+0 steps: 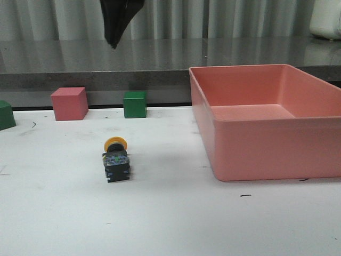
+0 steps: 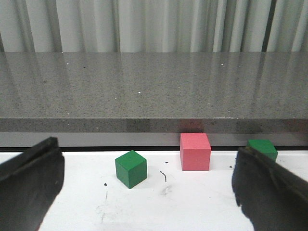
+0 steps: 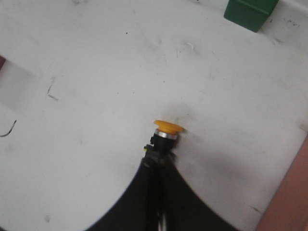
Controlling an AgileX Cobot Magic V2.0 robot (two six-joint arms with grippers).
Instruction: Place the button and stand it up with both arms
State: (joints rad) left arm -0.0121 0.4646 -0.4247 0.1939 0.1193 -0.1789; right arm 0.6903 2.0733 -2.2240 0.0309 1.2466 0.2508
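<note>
The button [image 1: 115, 160] lies on its side on the white table, yellow cap toward the back, dark base with blue-green terminals toward the front. My right gripper [image 1: 113, 44] hangs high above the table, well over the button, shut and empty. In the right wrist view its closed fingertips [image 3: 158, 161] line up with the button [image 3: 167, 130] far below. My left gripper [image 2: 149, 183] is open and empty, high over the table's left rear, out of the front view. The button does not show in the left wrist view.
A large pink bin [image 1: 256, 149] stands on the right. At the back edge stand a pink cube [image 1: 69, 103] and two green cubes [image 1: 135, 104] [image 1: 5, 114]. The left wrist view shows them too [image 2: 195, 152] [image 2: 131, 168] [image 2: 262, 148]. A grey counter runs behind.
</note>
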